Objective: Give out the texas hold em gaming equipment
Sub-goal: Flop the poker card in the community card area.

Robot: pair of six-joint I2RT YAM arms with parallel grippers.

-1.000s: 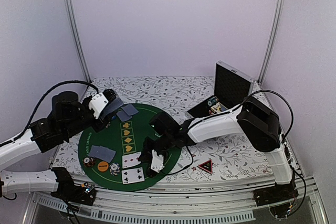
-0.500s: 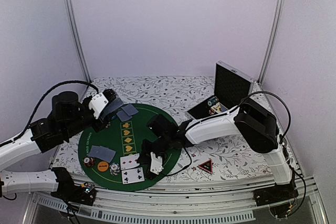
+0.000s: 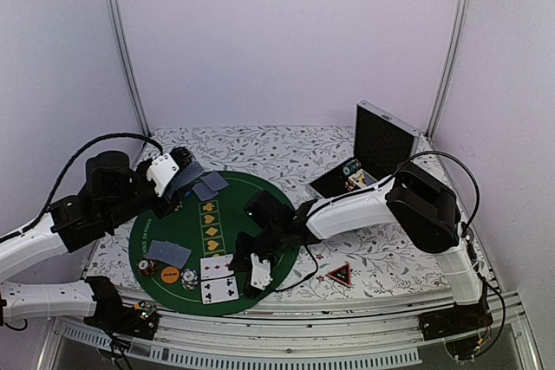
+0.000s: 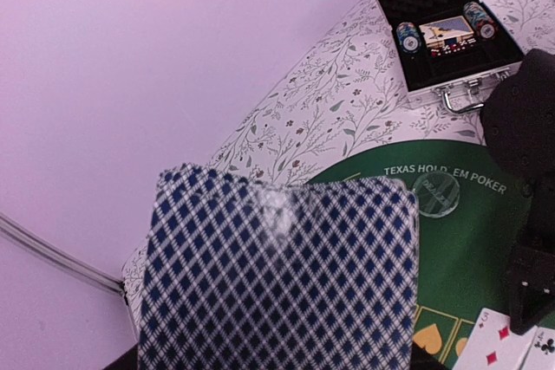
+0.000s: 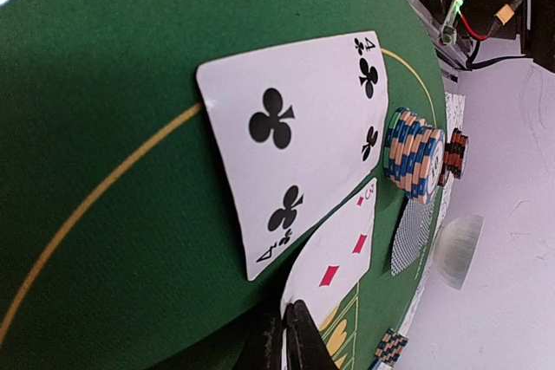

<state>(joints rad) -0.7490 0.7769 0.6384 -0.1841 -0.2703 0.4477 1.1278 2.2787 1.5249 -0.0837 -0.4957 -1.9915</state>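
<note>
On the green felt mat lie two face-up cards, a four of clubs and a three of diamonds. My right gripper is low over the mat, shut on the right edge of the three of diamonds. Striped chip stacks, an orange disc and face-down cards sit at the mat's near left. A clear disc rests on the felt. My left gripper holds a deck of blue-backed cards above the mat's far left; the deck hides its fingers.
An open black case with chips inside stands at the back right. A red-black triangle token lies on the floral cloth right of the mat. Two more face-down cards lie at the mat's far edge.
My right arm has lowered slightly over the mat beside the face-up cards. The left arm and its deck have stayed put.
</note>
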